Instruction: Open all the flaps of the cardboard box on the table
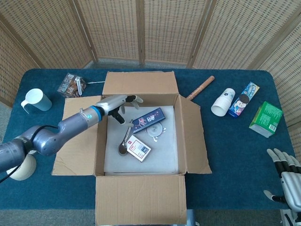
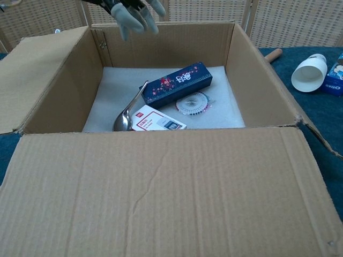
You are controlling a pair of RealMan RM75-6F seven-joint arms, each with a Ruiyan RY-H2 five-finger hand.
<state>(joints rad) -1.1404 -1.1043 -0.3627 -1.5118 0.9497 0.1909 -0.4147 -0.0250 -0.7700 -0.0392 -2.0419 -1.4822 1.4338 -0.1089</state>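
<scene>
The cardboard box [image 1: 190, 136] [image 2: 161, 182] sits mid-table with its flaps folded outward: far flap [image 1: 139, 83], left flap [image 1: 77, 141], right flap [image 1: 194, 134], near flap [image 1: 141, 197]. Inside lie a dark blue carton [image 1: 148, 119] [image 2: 177, 83], a spoon [image 1: 125, 141] [image 2: 126, 115], a small white and red box [image 1: 139, 149] [image 2: 158, 119] and a round patterned disc [image 1: 155, 133] [image 2: 194, 103]. My left hand [image 1: 123, 102] [image 2: 131, 8] hovers over the box's far left corner, fingers spread, holding nothing. My right hand [image 1: 286, 181] rests off the table's near right corner, fingers apart.
A pale mug [image 1: 36, 100] and snack packets [image 1: 73, 85] lie at the far left. A wooden rolling pin [image 1: 200, 87], a tipped paper cup [image 1: 223, 101] [image 2: 308, 71], a cookie box [image 1: 244, 99] and a green carton [image 1: 265, 118] lie to the right.
</scene>
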